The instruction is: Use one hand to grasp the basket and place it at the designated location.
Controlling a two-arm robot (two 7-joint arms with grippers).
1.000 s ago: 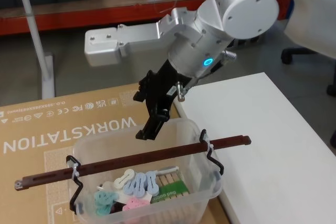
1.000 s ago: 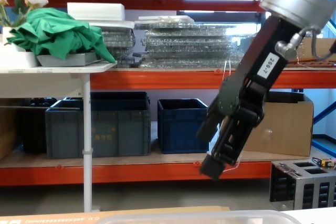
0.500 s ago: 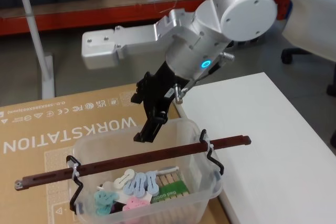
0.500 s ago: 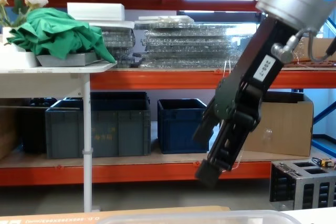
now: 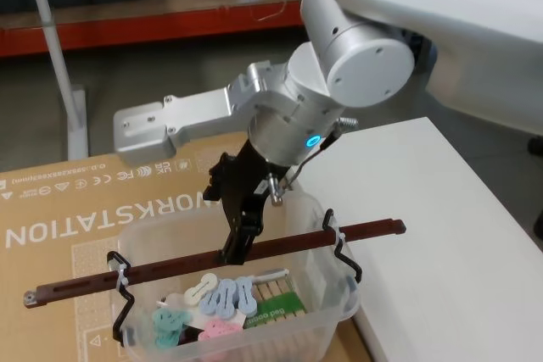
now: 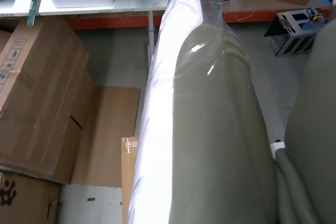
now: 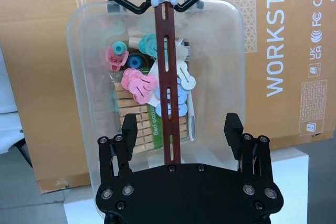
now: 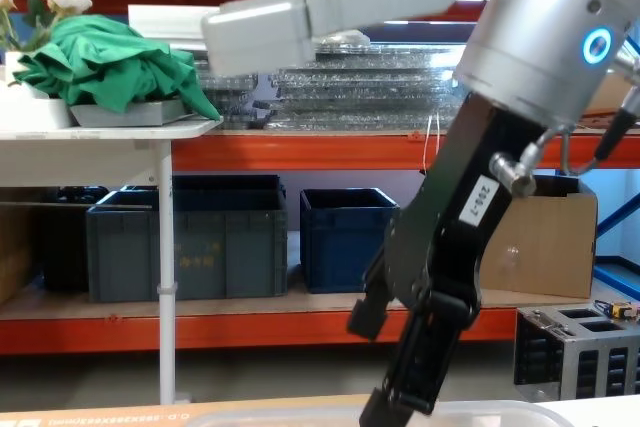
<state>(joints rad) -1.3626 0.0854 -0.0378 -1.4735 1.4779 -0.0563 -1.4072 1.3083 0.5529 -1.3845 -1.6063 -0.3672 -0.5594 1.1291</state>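
Observation:
The basket [image 5: 314, 328], a clear plastic bin, sits on a large cardboard box. Its reddish-brown bar handle [image 5: 170, 264] spans the top, and pastel clips [image 5: 221, 298] lie inside. My right gripper [image 5: 231, 231] hangs just over the middle of the handle, with one black finger reaching down to the bar. In the right wrist view the gripper [image 7: 181, 125] is open. The handle [image 7: 164, 51] runs between its fingers [image 7: 128, 132] above the basket [image 7: 220, 51] and the clips [image 7: 139, 82]. From the chest, the gripper [image 8: 385, 367] points down at the basket rim [image 8: 470, 411].
The cardboard box [image 5: 76, 201] printed WORKSTATION carries the basket. A white table [image 5: 441, 235] adjoins it on the right. A white pole stand [image 5: 59, 57] rises at the back left. Dark blue crates [image 8: 350, 237] and a cardboard box [image 8: 545, 237] stand on a far shelf.
My right gripper has dropped lower and shifted slightly left, from above the basket's far rim down to the handle bar. It stays open, and the basket has not moved.

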